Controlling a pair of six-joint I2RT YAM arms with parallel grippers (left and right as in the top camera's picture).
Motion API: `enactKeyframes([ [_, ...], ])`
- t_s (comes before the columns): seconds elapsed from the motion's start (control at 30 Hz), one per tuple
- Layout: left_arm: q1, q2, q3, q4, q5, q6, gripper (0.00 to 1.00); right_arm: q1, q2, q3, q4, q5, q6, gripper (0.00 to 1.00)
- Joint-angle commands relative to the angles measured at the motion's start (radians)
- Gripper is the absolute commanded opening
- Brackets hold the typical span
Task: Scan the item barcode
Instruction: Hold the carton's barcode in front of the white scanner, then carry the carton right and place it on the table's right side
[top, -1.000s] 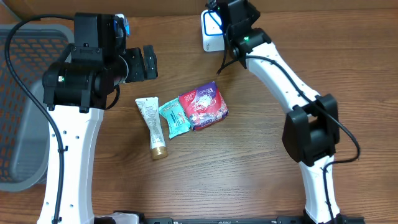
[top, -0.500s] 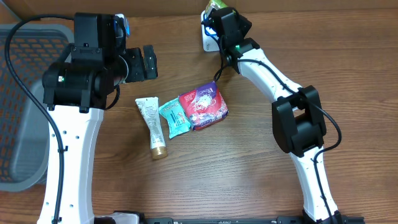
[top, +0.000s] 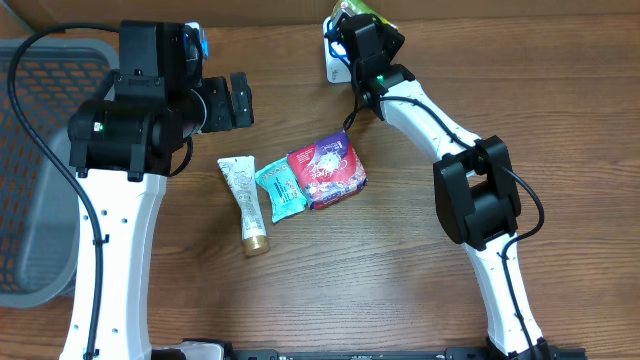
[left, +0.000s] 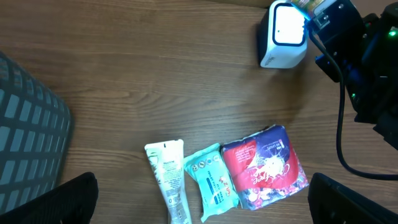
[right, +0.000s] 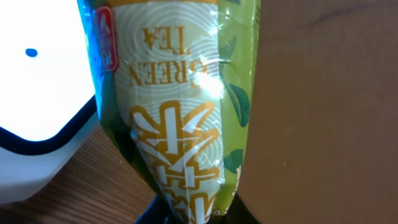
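Fingers (right: 157, 214) of the right gripper (right: 186, 216) are pressed close together on one end of a green tea packet (right: 180, 118), which extends out beyond the fingertips. Just beside the packet, to the fingers' left, the white scanner (right: 37, 93) is seen. The right arm is stretched far across the table (top: 400, 280) and bent at the elbow, with its wrist by the scanner. The left gripper (top: 228, 102) is spread fully and nothing is held. Below and between its fingers (left: 53, 199), a tube (left: 168, 180), a teal packet (left: 211, 180) and a red pouch (left: 264, 165) are laid side by side.
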Motion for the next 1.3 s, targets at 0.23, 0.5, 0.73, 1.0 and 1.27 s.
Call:
enactKeyframes([
  [0.23, -0.001, 0.005, 0.014, 0.001, 0.007, 0.013, 1.0, 0.051, -0.198, 0.014, -0.193, -0.149, 0.2, 0.04],
  [0.5, -0.001, 0.005, 0.014, 0.001, 0.007, 0.013, 1.0, 0.022, -0.503, 0.014, -0.552, -0.49, 0.708, 0.04],
  [0.73, -0.001, 0.005, 0.014, 0.001, 0.007, 0.013, 1.0, -0.078, -0.715, 0.014, -0.965, -0.618, 1.026, 0.05],
  [1.0, -0.001, 0.005, 0.014, 0.001, 0.007, 0.013, 1.0, -0.31, -0.7, -0.069, -1.295, -0.621, 1.121, 0.04],
  [1.27, -0.001, 0.005, 0.014, 0.001, 0.007, 0.013, 1.0, -0.481, -0.673, -0.584, -0.938, -0.682, 1.065, 0.04],
])
